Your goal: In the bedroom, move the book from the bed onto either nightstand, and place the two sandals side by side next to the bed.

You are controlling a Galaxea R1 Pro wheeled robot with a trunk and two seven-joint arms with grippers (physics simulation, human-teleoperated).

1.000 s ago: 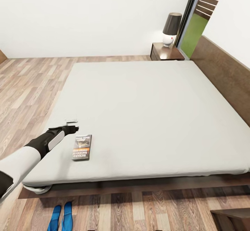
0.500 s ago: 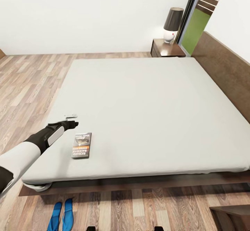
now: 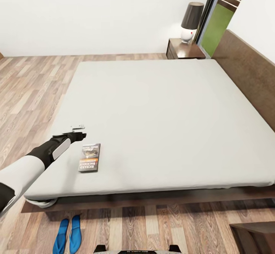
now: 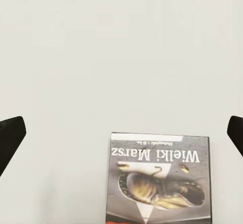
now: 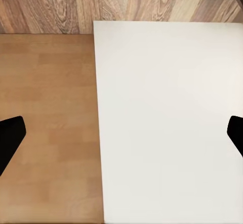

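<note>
The book (image 3: 89,157) lies flat on the bed's pale mattress (image 3: 160,112), close to its near left corner. My left gripper (image 3: 79,130) hovers open just left of and slightly beyond the book, holding nothing. In the left wrist view the book (image 4: 159,181) lies below and between the two dark fingertips (image 4: 10,138), which stand wide apart. The two blue sandals (image 3: 68,235) lie side by side on the floor next to the bed's near left corner. A nightstand (image 3: 185,49) stands at the far right by the headboard. My right gripper (image 5: 121,133) is open and empty.
A lamp (image 3: 191,19) with a dark shade stands on the nightstand. The brown headboard (image 3: 248,70) runs along the right side. A dark wooden piece (image 3: 254,237) sits at the near right. The right wrist view looks down on a white surface (image 5: 167,123) beside light wood.
The whole head view has shifted a little, so the camera moved. The left gripper stays open beside the book, which has not moved on the mattress.
</note>
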